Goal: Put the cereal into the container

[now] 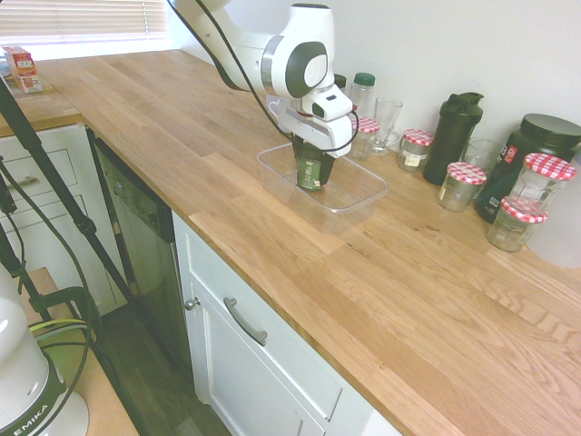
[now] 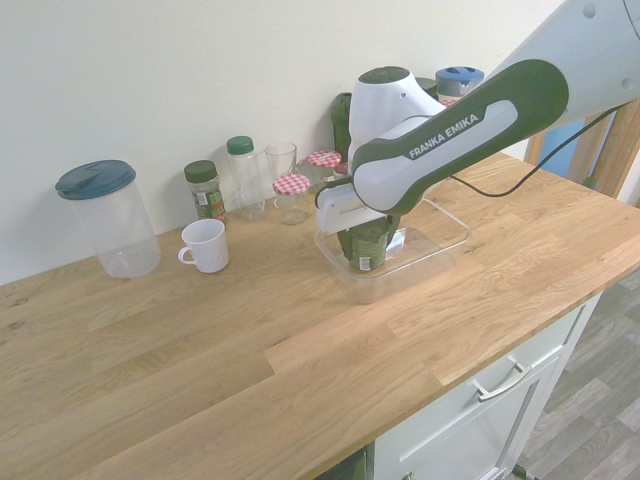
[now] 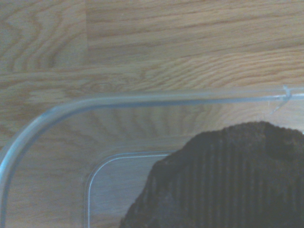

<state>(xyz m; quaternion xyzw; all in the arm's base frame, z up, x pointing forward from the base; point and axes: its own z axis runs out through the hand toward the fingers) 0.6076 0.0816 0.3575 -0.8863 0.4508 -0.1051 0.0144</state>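
Observation:
The cereal [image 1: 313,170] is a small dark green cup with a light label, and it stands upright inside the container [image 1: 363,194], near the tub's back-left corner. The container is a shallow clear plastic tub on the wooden counter. My gripper [image 1: 310,148] comes down from above and is shut on the cereal's upper part. From the other side the cereal [image 2: 368,246] shows low in the container [image 2: 443,243] under the gripper [image 2: 366,226]. In the wrist view the dark ribbed lid [image 3: 223,183] lies just inside the container's rounded rim [image 3: 142,99].
Behind the tub stand a drinking glass [image 1: 386,123], glass jars with red-checked lids [image 1: 416,148], a black shaker [image 1: 454,136] and a dark tub [image 1: 531,154]. A white mug [image 2: 205,245], spice bottles [image 2: 205,190] and a blue-lidded canister [image 2: 108,218] line the wall.

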